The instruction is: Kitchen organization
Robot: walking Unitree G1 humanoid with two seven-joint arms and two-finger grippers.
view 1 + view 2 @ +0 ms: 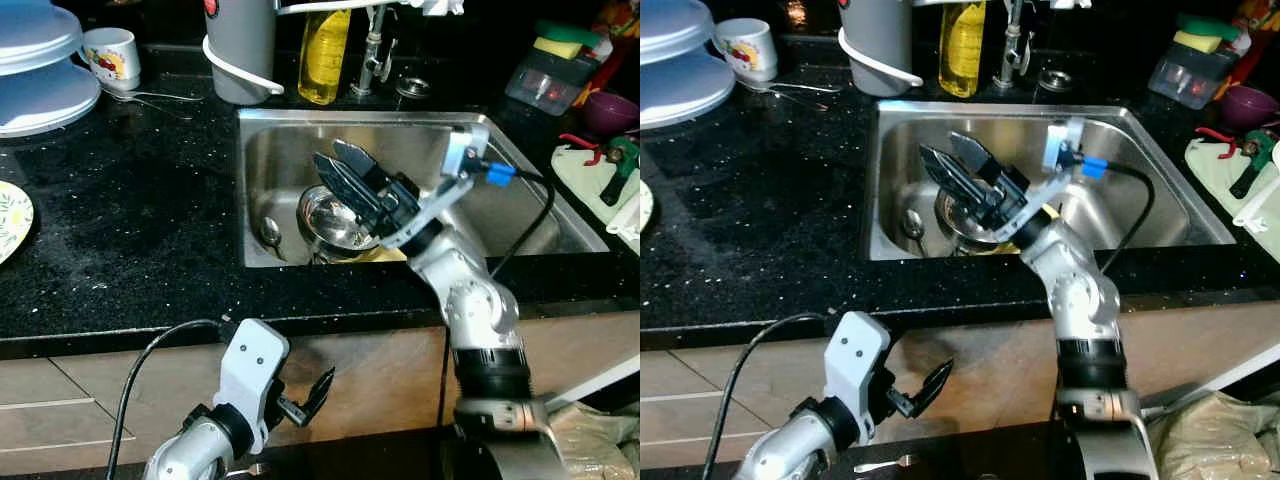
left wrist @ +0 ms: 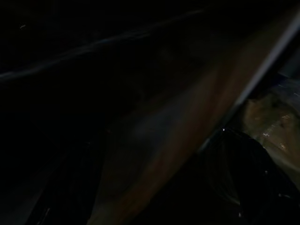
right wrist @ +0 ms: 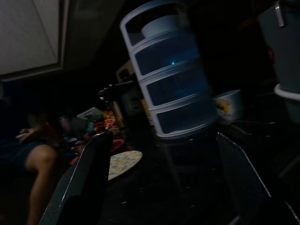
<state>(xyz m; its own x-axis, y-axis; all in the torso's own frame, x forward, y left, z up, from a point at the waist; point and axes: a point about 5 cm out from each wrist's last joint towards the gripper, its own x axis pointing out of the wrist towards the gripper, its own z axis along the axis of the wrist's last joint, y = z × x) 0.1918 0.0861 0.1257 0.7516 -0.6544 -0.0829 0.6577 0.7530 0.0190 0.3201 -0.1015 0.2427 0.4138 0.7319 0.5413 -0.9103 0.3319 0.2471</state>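
The stainless sink (image 1: 470, 205) sits at centre frame, cut into the black speckled surface (image 1: 130, 230), whose front edge runs across the lower third with wooden cabinet fronts (image 1: 380, 375) below it. Inside the basin, toward its lower left, a shiny steel bowl (image 1: 335, 222) rests on the floor, and a spoon (image 1: 271, 233) lies just beside it, near the left wall. The right half of the basin lies bare.

The right arm rises from the bottom right, bends at the elbow over the surface's front edge and reaches up-left into the sink. The right end effector (image 1: 343, 168) hangs above the bowl, its two black fingers spread apart and holding nothing.

The left end effector (image 1: 318, 392) hangs low at the bottom left, in front of the cabinet fronts, idle; its fingers are parted.

Along the back edge stand a grey container (image 1: 240, 45), a yellow soap bottle (image 1: 324, 55) and the tap base (image 1: 370, 60). A patterned mug (image 1: 112, 55) and a stacked blue container (image 1: 35, 65) fill the upper left.

The right wrist view looks out between the spread fingers (image 3: 89, 183) at that blue stacked container (image 3: 171, 89), the mug (image 3: 228, 105) and a patterned plate (image 3: 123, 161), plus a person's leg (image 3: 40, 164) at lower left. The left wrist view is nearly black.
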